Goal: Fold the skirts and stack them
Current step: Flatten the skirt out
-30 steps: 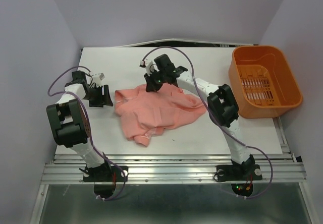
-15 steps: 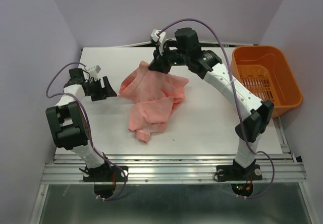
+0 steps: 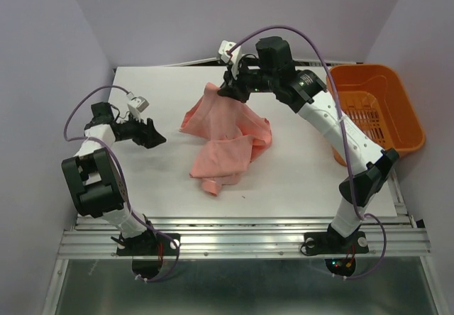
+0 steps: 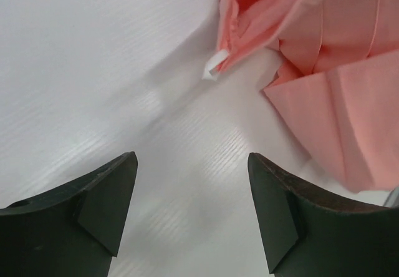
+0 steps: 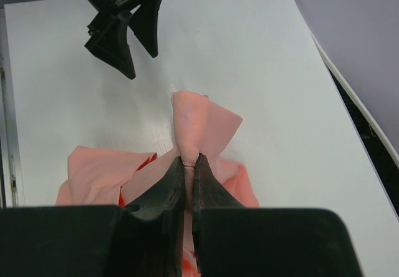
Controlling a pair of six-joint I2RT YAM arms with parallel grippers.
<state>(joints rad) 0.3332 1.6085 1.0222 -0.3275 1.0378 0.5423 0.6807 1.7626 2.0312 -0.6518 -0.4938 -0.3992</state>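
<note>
A salmon-pink skirt (image 3: 225, 134) hangs crumpled over the middle of the white table (image 3: 298, 180), its lower end resting on the surface. My right gripper (image 3: 225, 90) is shut on the skirt's top edge and holds it up; in the right wrist view the fabric (image 5: 198, 124) is pinched between the fingers (image 5: 187, 165). My left gripper (image 3: 157, 136) is open and empty, low over the table left of the skirt. In the left wrist view the skirt (image 4: 324, 58) lies ahead and to the right of the jaws, with a small white label (image 4: 214, 65) at its edge.
An orange plastic basket (image 3: 372, 113) stands at the table's right edge. The left gripper (image 5: 124, 34) shows at the top of the right wrist view.
My right gripper has lifted the skirt's top part off the table and carried it up and to the right; the fabric now hangs bunched. My left gripper has swung slightly toward it, staying open.
</note>
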